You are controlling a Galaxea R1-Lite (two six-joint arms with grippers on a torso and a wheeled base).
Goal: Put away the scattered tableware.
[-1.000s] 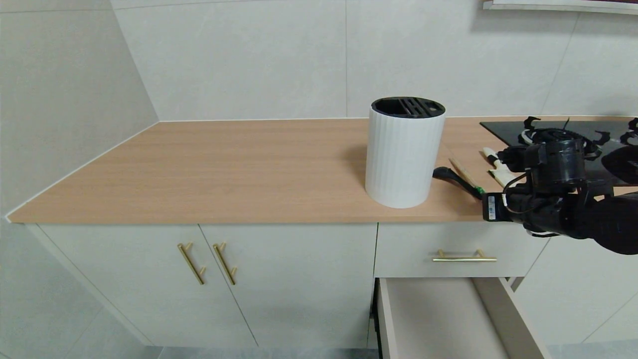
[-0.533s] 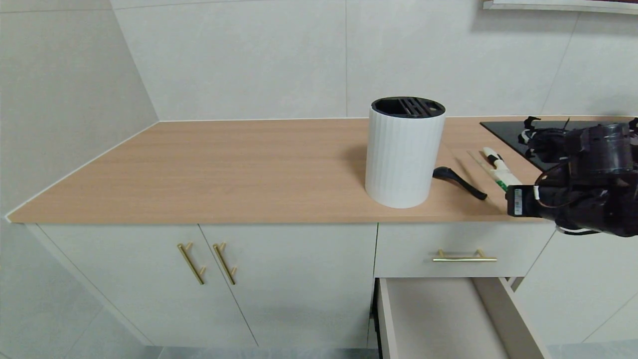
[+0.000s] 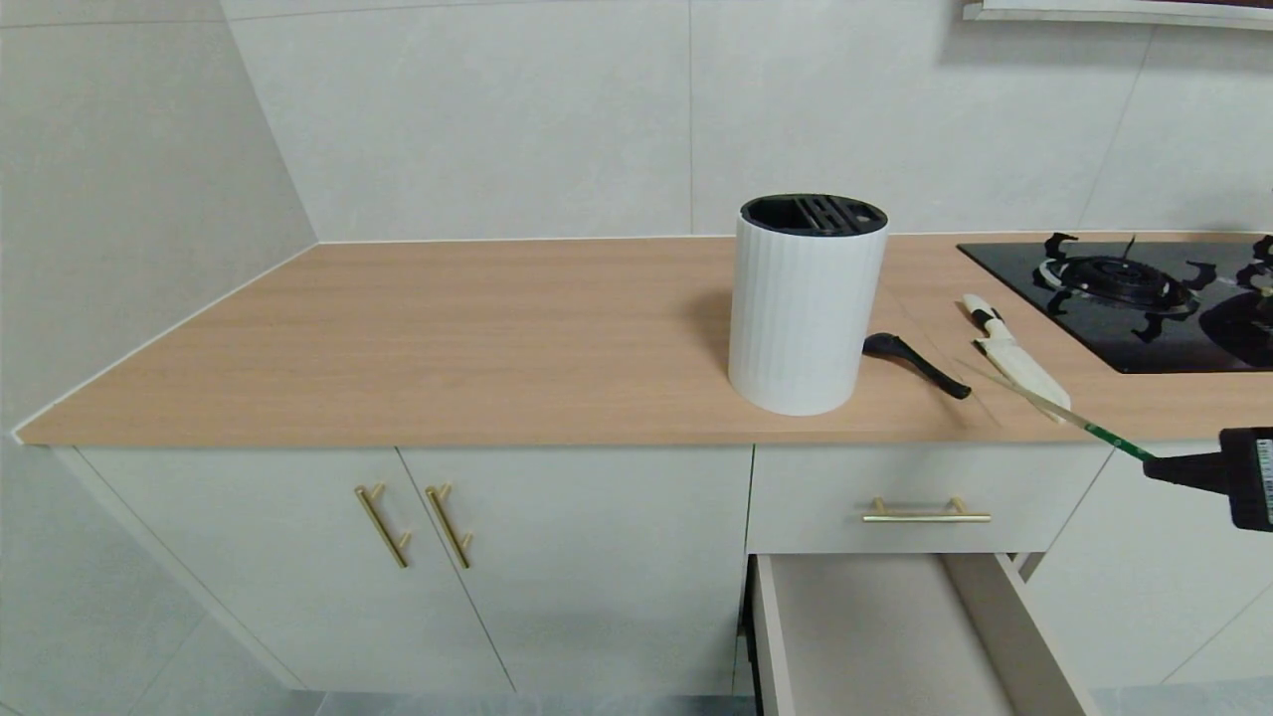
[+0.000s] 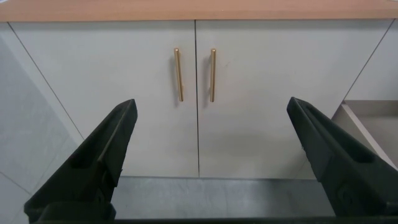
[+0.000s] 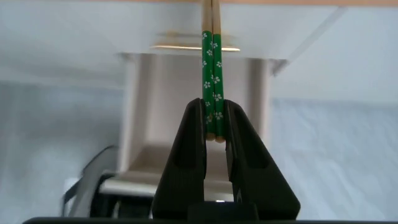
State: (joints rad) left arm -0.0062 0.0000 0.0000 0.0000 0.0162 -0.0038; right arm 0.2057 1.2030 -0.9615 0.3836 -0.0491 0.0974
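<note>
Holding a pair of chopsticks (image 3: 1054,403) by their green-patterned end, the right gripper (image 3: 1154,461) sat in the head view just off the counter's (image 3: 448,338) front edge near its right end. The pale tips reached back over that edge toward a white-handled knife (image 3: 1004,343). A black spoon (image 3: 915,363) lay between the knife and the white ribbed holder (image 3: 808,303), which stood upright toward the counter's right side, near the front edge. A stove (image 3: 1124,288) filled the far right corner, and an open drawer (image 3: 875,617) sat below the counter.

The left wrist view gave what the head view lacked: the left gripper (image 4: 211,124) with its fingers wide apart and holding nothing, facing the cabinet doors (image 4: 249,112) under the counter.

The right wrist view settled the grip. The right gripper (image 5: 215,118) was closed on the chopsticks (image 5: 210,62), the two sticks side by side and parallel between the jaws. The head view added how far they reached over the counter.

They looked light, stiff and smooth, probably prone to twisting or sliding in a narrow pinch. The hold at the thick end seemed sound, though the long free length would likely swing with any wrist turn. Lowering them tips-first into the holder's slotted black top would probably call for care.
</note>
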